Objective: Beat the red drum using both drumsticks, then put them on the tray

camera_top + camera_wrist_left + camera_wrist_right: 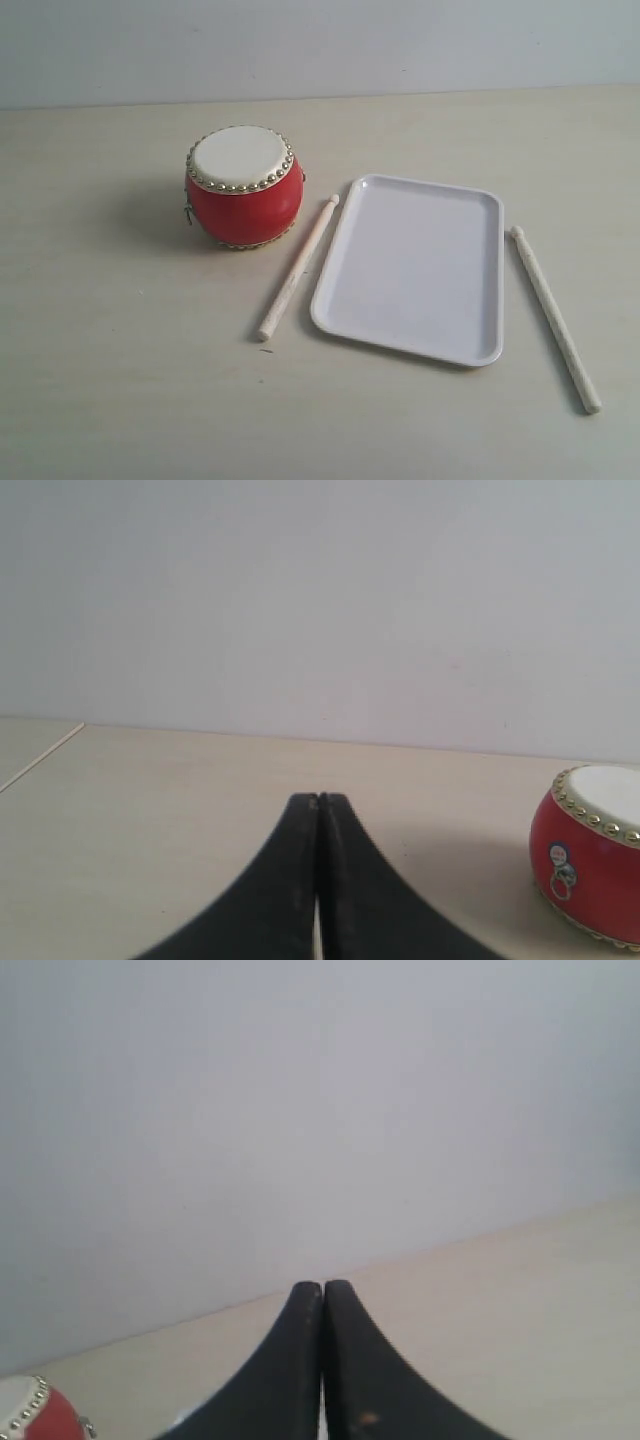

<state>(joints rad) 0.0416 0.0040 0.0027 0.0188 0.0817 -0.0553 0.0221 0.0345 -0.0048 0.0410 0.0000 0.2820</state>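
Note:
The red drum [243,186] stands upright on the table, cream skin up, left of the white tray [415,265]. One drumstick [298,268] lies on the table between drum and tray. The other drumstick [555,318] lies to the right of the tray. Neither arm shows in the exterior view. My left gripper [318,798] is shut on nothing, high over the table, with the drum [592,867] off to one side. My right gripper [322,1285] is shut and holds nothing; a sliver of the drum [35,1410] shows at the frame's corner.
The pale wooden table [120,350] runs back to a plain grey-white wall [320,45]. A table edge [40,755] shows in the left wrist view.

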